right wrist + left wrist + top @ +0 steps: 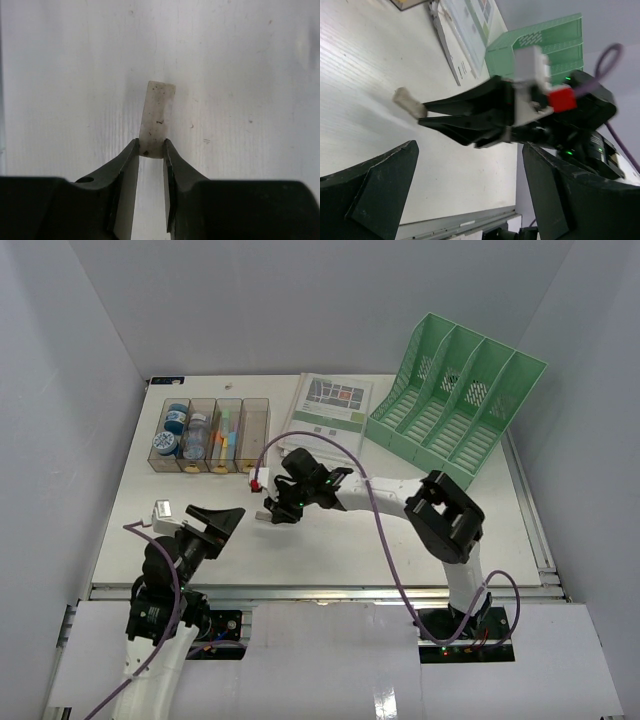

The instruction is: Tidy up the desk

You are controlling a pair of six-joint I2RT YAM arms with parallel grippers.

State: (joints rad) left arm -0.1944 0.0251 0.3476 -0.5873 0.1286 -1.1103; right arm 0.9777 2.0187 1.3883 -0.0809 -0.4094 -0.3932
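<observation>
— What sits on the desk?

— The white desk [330,555] fills the top view, with both arm bases at its 6 o'clock edge. The green four-slot file rack [450,400] lies tilted back at 1 o'clock. A printed sheet [330,410] is at 12, just beside the rack. The smoky four-compartment tray [256,435] is at 10, with blue-capped bottles in its two left compartments.

— Is anything in the way?

— The right arm stretches across the middle from 5 o'clock, and its purple cable [385,540] loops over the bare surface.

— And the grippers?

— The right gripper [151,147], near the centre, is pinched on one end of a small smudged white block [159,117]. I cannot tell whether the block touches the desk. The left gripper [222,515], at 8 o'clock, is spread wide and holds nothing. Its fingers point at the right gripper close by.
</observation>
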